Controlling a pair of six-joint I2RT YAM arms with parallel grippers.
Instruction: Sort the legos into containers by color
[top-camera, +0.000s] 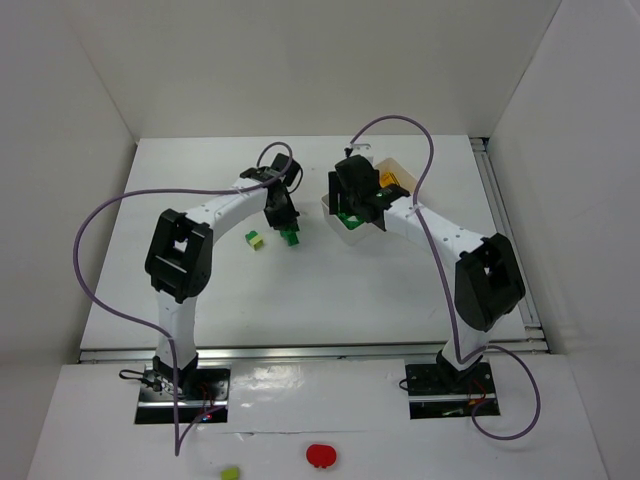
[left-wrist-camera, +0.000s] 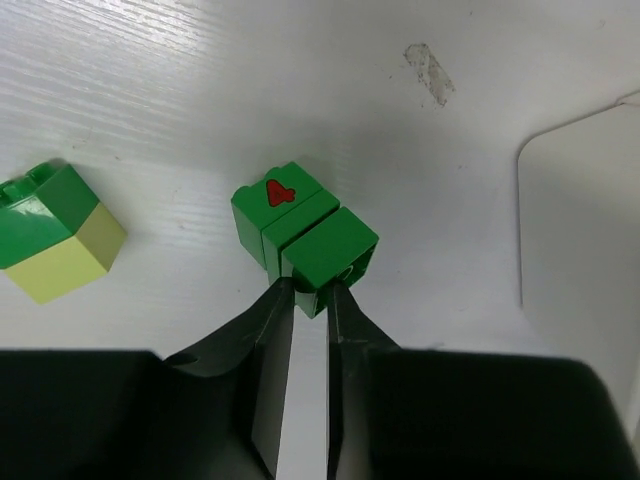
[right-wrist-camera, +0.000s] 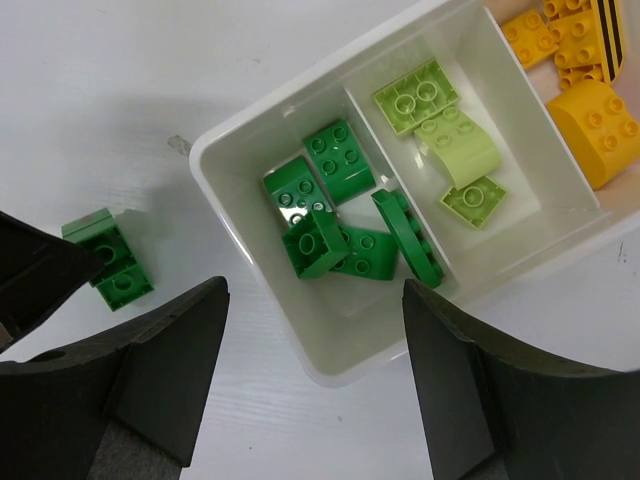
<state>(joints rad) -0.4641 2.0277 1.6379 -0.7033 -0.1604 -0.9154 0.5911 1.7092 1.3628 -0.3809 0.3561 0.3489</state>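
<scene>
I see the white table (top-camera: 300, 290) carrying the white tray (right-wrist-camera: 335, 358) with its three compartments. Just left of the tray, a clump of dark green bricks (top-camera: 291, 236) rests on the tabletop. Farther left of the tray lies a green-and-lime brick (top-camera: 255, 240).

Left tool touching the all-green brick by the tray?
Touching. Left wrist view: left tool pinches the green brick at its near end, no gap.
</scene>
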